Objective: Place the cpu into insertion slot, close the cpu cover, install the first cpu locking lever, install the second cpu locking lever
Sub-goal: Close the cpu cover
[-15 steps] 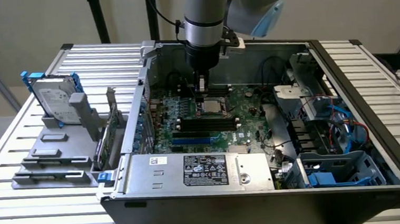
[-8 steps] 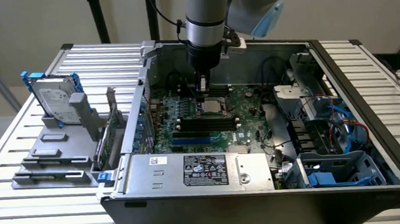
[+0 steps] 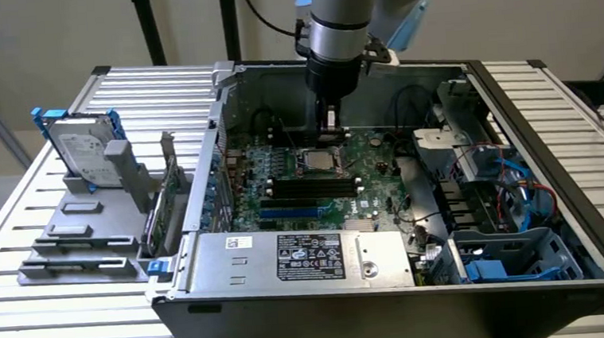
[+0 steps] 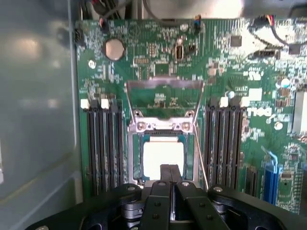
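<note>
Inside the open computer case (image 3: 398, 315), your gripper (image 4: 171, 168) hangs over the motherboard (image 4: 144, 52) with its fingers (image 4: 165, 173) pressed together on nothing. I judge that makes a narrow tip, suited to nudging rather than grasping. It sits just over the edge of the cpu (image 4: 163, 153) nearest the gripper. The cpu lies flat in the insertion slot (image 4: 136, 158), so the placing looks done. The cpu cover (image 4: 163, 85) stands swung back on its hinge, leaving the slot bare — not yet closed. A thin locking lever (image 4: 200, 153) slants beside the slot, seemingly unlatched.
</note>
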### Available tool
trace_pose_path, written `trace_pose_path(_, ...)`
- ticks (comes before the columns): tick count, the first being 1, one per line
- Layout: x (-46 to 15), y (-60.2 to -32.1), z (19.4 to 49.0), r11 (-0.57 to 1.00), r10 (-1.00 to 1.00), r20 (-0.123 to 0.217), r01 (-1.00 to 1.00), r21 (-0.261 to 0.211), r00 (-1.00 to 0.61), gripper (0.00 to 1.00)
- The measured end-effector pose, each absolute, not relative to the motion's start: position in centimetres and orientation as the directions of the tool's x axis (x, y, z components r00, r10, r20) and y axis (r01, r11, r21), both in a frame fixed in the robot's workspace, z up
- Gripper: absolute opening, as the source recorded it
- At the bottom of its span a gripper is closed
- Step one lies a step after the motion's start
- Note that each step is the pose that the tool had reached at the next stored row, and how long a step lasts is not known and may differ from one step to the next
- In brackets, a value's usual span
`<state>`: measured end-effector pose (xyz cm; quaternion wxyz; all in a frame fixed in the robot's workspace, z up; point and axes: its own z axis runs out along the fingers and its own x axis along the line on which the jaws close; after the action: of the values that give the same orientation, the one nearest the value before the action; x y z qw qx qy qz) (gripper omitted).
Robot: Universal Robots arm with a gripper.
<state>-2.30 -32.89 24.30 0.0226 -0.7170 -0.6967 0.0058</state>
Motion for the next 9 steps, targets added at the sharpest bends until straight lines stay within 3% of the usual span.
trace_pose_path(9,1.8,-33.0,26.2,-0.028,0.999,0.023,0.998,-0.06,0.03,0.11)
